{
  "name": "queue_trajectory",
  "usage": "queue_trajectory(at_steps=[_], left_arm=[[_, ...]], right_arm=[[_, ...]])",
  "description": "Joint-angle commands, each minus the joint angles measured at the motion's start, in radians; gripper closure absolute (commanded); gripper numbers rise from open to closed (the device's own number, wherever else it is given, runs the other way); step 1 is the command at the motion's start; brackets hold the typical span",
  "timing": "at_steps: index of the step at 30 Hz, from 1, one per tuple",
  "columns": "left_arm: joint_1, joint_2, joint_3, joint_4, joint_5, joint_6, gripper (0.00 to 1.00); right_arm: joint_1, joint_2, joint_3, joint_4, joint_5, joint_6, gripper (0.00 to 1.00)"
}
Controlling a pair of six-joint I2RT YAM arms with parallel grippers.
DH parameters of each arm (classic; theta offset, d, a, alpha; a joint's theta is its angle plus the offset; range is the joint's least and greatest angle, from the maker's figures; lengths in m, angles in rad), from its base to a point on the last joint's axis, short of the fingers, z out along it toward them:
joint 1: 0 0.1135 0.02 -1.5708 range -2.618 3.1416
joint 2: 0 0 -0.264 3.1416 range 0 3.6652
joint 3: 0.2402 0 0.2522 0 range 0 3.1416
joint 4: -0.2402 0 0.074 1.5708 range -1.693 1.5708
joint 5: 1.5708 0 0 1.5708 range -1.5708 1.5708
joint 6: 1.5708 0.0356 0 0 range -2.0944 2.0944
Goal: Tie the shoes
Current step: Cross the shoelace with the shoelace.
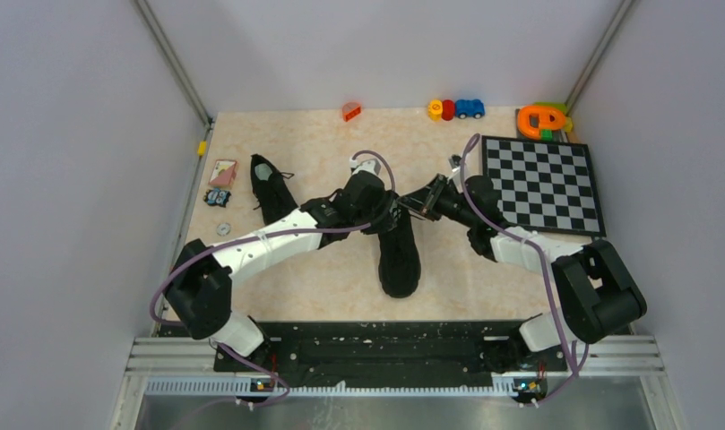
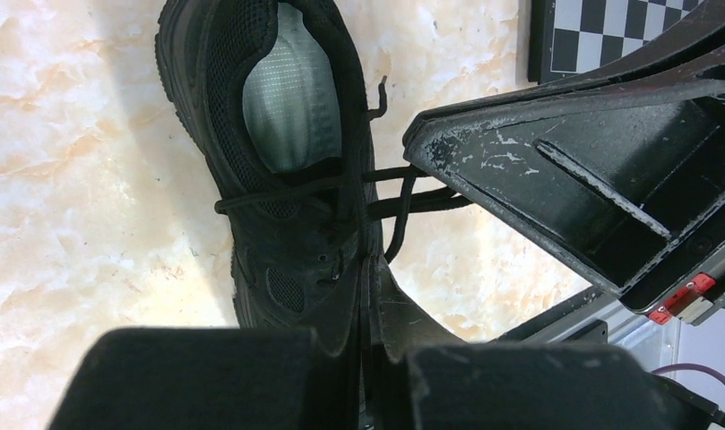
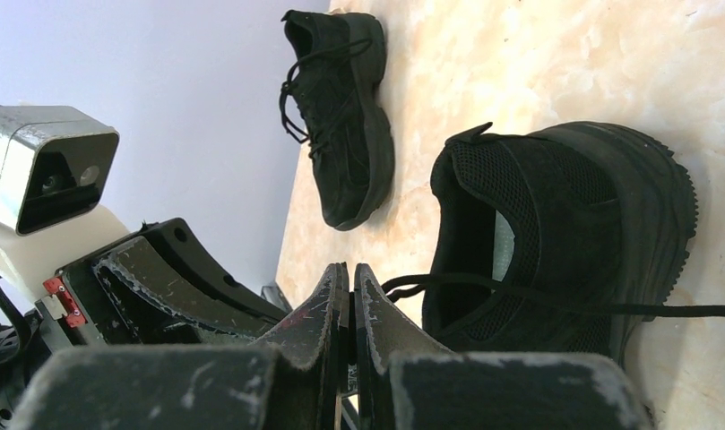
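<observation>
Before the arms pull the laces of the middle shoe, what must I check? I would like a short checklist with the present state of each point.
1. Left claw shut on a lace: ok, a strand runs into its tips.
2. Right claw shut on a lace: ok, a strand starts at its tips.
3. Middle shoe flat on its sole: ok.
4. Knot finished: not ok, no bow shows on the shoe.
5. Other shoe clear of the left arm: cannot tell, the arm passes close by its toe.
</observation>
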Motion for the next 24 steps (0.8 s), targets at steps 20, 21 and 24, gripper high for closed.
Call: queue_trajectory(at_steps=[20, 21, 24], left_arm=[[-0.007, 0.072, 0.080, 0.015, -0.042, 0.025, 1.00], [-0.007, 0.076, 0.082, 0.022, -0.046, 0.025, 1.00], [-0.007, 0.102, 0.099, 0.023, -0.066, 0.035, 1.00]], right_arm=[[0.042, -0.011, -0.047, 0.082, 0.044, 0.000, 1.00], [0.042, -0.013, -0.047, 0.081, 0.045, 0.001, 1.00], [0.044, -0.020, -0.050, 0.081, 0.048, 0.003, 1.00]])
